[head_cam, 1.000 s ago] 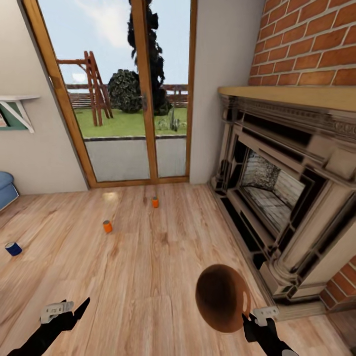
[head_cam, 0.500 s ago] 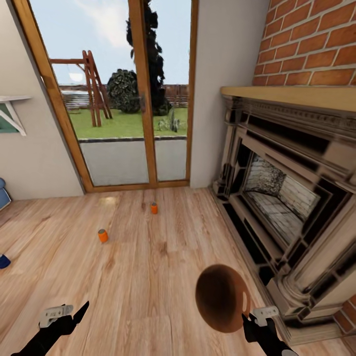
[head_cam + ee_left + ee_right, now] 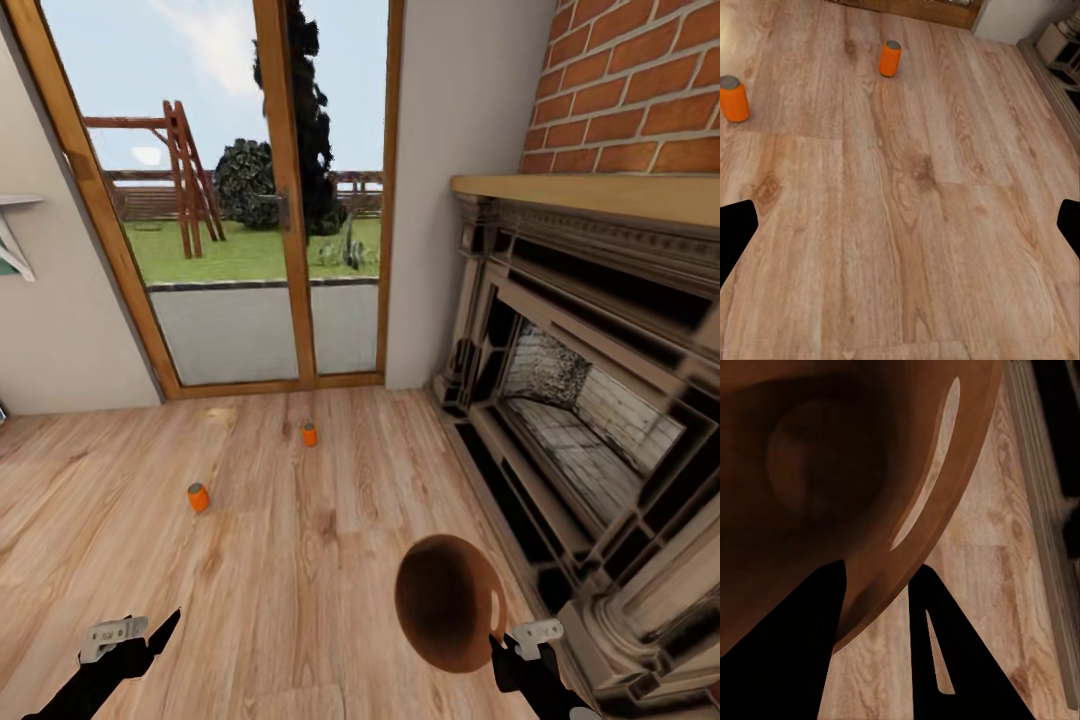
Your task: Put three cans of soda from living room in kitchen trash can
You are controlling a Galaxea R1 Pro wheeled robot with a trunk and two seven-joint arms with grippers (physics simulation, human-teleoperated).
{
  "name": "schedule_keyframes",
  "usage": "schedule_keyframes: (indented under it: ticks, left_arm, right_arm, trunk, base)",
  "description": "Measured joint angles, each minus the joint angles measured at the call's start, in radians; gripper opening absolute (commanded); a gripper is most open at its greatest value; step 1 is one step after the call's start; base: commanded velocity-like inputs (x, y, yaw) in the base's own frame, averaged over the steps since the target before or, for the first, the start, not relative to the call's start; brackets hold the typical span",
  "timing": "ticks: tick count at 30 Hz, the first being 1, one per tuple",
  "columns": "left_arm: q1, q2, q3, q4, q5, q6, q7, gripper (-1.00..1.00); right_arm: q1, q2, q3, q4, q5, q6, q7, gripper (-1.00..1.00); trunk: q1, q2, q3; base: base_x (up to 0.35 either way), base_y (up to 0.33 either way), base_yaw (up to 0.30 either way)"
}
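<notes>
Two orange cans of soda stand upright on the wood floor of the living room, one nearer me and one closer to the glass doors. The left wrist view has both, the nearer can and the farther can. My left gripper hangs low at the left, open and empty, well short of them; its midpoint is over bare floor. My right gripper is shut on the rim of the brown trash can, whose dark inside faces the right wrist camera, with the rim between the fingers.
Wood-framed glass doors stand straight ahead, with a garden behind them. A large stone fireplace under a brick wall runs along the right, its base close to my right arm. A white wall shelf shows at the left edge.
The whole view has come nearer, so the camera moved: the blue can and the sofa have slid out at the left. Both grippers hold their pose, the right still gripping the trash can.
</notes>
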Motion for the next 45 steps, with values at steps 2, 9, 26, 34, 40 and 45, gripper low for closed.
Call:
schedule_keyframes:
  ticks: [2, 9, 26, 34, 40, 45]
  left_arm:
    - [0.000, 0.000, 0.000, 0.001, 0.000, 0.000, 0.000, 1.00]
    - [-0.001, 0.000, -0.001, 0.001, 0.000, 0.002, 0.000, 1.00]
    - [-0.002, 0.001, -0.001, 0.002, 0.001, 0.003, 0.000, 1.00]
    - [-0.002, 0.000, 0.000, 0.002, 0.001, 0.002, 0.000, 1.00]
    - [-0.002, 0.000, 0.001, 0.002, 0.001, -0.001, -0.001, 1.00]
    - [-0.002, 0.000, 0.001, 0.002, 0.001, -0.001, -0.001, 1.00]
  right_arm:
    - [0.000, 0.000, 0.000, 0.000, 0.000, 0.000, 0.000, -1.00]
    - [0.000, 0.001, -0.001, 0.001, 0.000, 0.000, 0.000, -1.00]
    - [0.000, 0.001, -0.002, 0.002, -0.010, 0.000, 0.000, -1.00]
    - [0.000, 0.000, -0.001, 0.003, -0.011, 0.000, 0.000, -1.00]
    - [0.000, 0.001, 0.001, 0.003, -0.007, 0.000, 0.000, -1.00]
    - [0.000, 0.001, 0.001, 0.004, -0.005, 0.000, 0.000, -1.00]
  trunk:
    - [0.000, 0.000, 0.000]
    - [0.000, 0.000, 0.000]
    - [0.000, 0.000, 0.000]
    - [0.000, 0.000, 0.001]
    - [0.000, 0.000, 0.001]
    - [0.000, 0.000, 0.001]
  base:
    - [0.314, 0.000, 0.000]
    - [0.314, 0.064, 0.000]
    - [0.286, 0.202, -0.011]
    - [0.262, 0.216, -0.011]
    - [0.057, 0.045, -0.001]
    - [0.023, 0.016, 0.000]
